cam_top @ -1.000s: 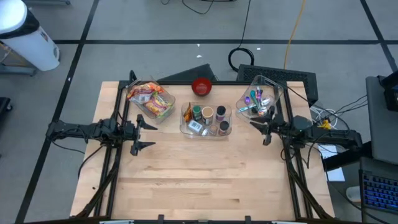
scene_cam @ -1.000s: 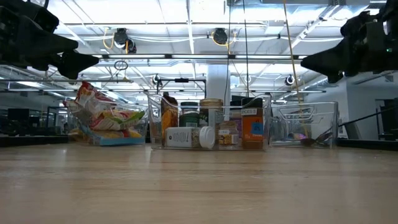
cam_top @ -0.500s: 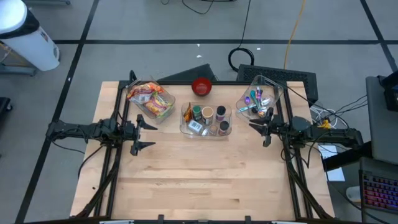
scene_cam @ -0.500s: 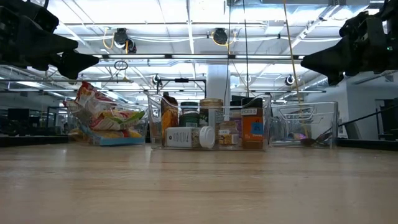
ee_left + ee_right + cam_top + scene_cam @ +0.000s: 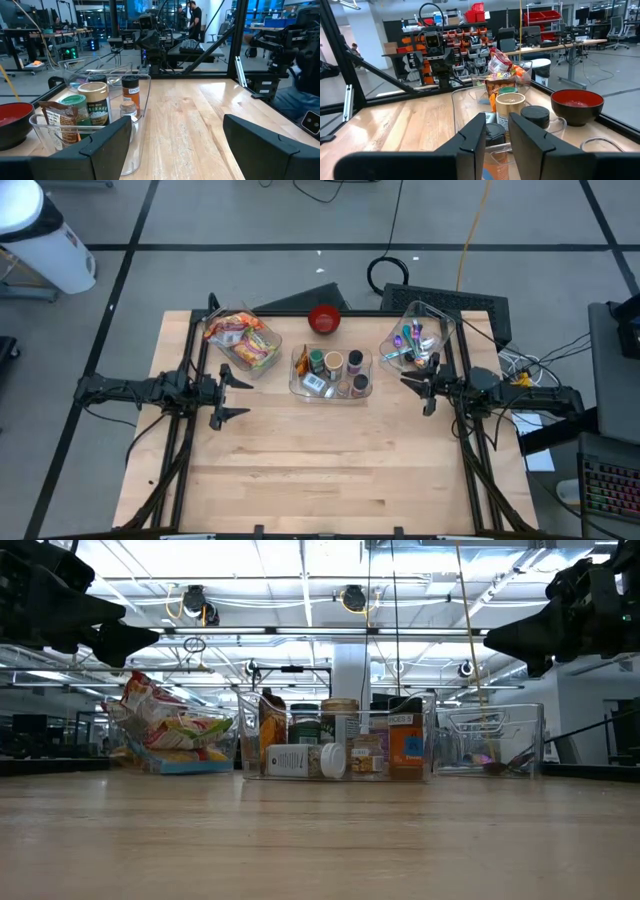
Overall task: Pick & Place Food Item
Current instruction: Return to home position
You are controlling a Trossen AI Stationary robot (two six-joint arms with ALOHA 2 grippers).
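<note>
Sorting looks done as far as visible; coloured spoons (image 5: 412, 340) lie inside the right transparent bin (image 5: 443, 322), at the far right of the table (image 5: 330, 470); no loose item visible on the bare wood; judged left to do: only parking the arms.

Left gripper (image 5: 177, 122) hangs above the table's left edge, near the left transparent bin (image 5: 240, 366); fingers spread wide, holding nothing. Right gripper (image 5: 496, 121) hangs above the right edge, just on the near side of the spoon bin; fingers parted by a narrow gap only, nothing between them. Both arms stretch inward from their sides, close to the outer bins.

Counts: 3 transparent bins in a row along the far side; 1 red bowl (image 5: 323, 319) behind the middle transparent bin (image 5: 294, 370), looks empty; 2 arms; snack packets (image 5: 238, 333) heaped in the left bin, exact number not clear; jars and bottles (image 5: 335, 363) in the middle bin, roughly six, some lying down; spoons several, pink, blue, green and violet, too tangled to count.
</note>
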